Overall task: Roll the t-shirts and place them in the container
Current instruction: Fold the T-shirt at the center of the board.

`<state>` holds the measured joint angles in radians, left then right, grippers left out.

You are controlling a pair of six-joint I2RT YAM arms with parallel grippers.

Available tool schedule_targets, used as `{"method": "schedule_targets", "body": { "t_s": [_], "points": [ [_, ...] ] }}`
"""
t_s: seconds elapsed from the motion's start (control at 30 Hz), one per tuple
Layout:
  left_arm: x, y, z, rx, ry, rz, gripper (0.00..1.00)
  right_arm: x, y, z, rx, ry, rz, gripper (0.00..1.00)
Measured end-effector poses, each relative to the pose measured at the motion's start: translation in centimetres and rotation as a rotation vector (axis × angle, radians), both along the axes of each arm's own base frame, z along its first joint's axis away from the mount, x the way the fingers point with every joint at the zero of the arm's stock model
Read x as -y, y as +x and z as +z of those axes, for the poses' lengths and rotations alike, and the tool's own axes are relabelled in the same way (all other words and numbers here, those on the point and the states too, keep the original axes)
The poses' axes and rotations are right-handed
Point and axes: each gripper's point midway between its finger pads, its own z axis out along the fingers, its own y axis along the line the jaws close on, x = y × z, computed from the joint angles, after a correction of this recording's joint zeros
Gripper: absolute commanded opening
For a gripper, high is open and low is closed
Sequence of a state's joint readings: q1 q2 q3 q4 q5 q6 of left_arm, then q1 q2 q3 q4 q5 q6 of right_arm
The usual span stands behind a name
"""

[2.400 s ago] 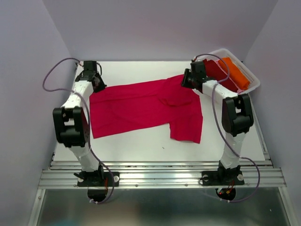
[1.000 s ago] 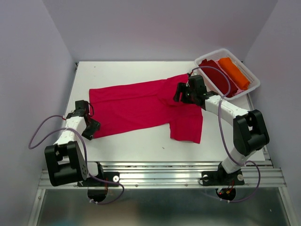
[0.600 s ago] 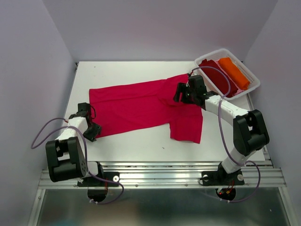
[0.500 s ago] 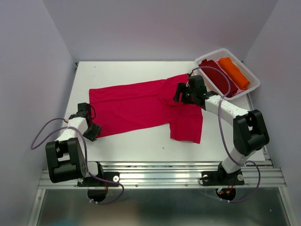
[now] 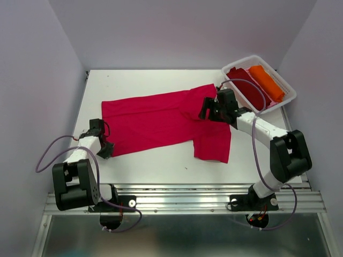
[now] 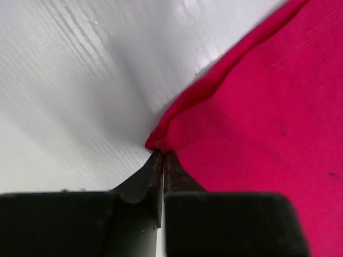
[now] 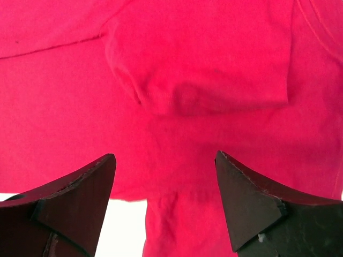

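L gripper (image 6: 161,156) just pinched red tee (image 5: 155,120) at lower-left corner; R gripper (image 7: 165,158) wide over it. Flattening prob. next.

Crimson tee (image 5: 150,120): matt soft cloth. Table (image 5: 161,166): white, smooth, slight sheen. Basket (image 5: 241,61): prob. glossy plastic.

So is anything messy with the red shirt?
Yes. The red shirt lies crooked on the table, and a sleeve is flopped over onto it, bunched up by the right gripper. Nothing is torn or spilled.
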<state>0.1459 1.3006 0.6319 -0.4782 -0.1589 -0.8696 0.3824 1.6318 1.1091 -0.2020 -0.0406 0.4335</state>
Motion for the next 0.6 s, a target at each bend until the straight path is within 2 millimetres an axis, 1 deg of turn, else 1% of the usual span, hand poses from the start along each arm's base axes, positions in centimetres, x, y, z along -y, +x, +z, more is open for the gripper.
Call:
{"method": "schedule_targets", "body": {
  "t_s": [0.03,0.1,0.2,0.33,0.43,0.53,0.57,0.6],
  "points": [
    [0.0,0.0,0.0,0.001,0.001,0.000,0.00,0.3,-0.7,-0.1,-0.003,0.002,-0.008,0.84],
    [-0.1,0.5,0.0,0.018,0.003,0.000,0.00,1.3,-2.4,-0.4,-0.014,-0.007,-0.035,0.87],
    [-0.2,1.2,0.0,0.042,0.006,-0.002,0.00,2.9,-4.9,-0.6,-0.034,-0.015,-0.085,0.90],
    [-0.2,1.7,0.1,0.066,0.010,-0.009,0.00,5.0,-7.9,-0.2,-0.046,-0.015,-0.163,0.91],
    [-0.1,1.8,0.2,0.074,0.007,-0.022,0.00,6.1,-9.7,0.1,-0.053,0.004,-0.231,0.90],
    [0.2,1.8,0.8,0.089,-0.003,-0.036,0.00,7.0,-12.0,-1.1,-0.100,0.042,-0.304,0.86],
    [0.2,1.8,1.2,0.103,-0.003,-0.041,0.00,7.3,-13.1,-1.9,-0.134,0.055,-0.332,0.81],
    [0.2,1.8,1.5,0.114,-0.002,-0.043,0.00,7.6,-14.2,-2.9,-0.168,0.065,-0.359,0.80]
  ]
}}
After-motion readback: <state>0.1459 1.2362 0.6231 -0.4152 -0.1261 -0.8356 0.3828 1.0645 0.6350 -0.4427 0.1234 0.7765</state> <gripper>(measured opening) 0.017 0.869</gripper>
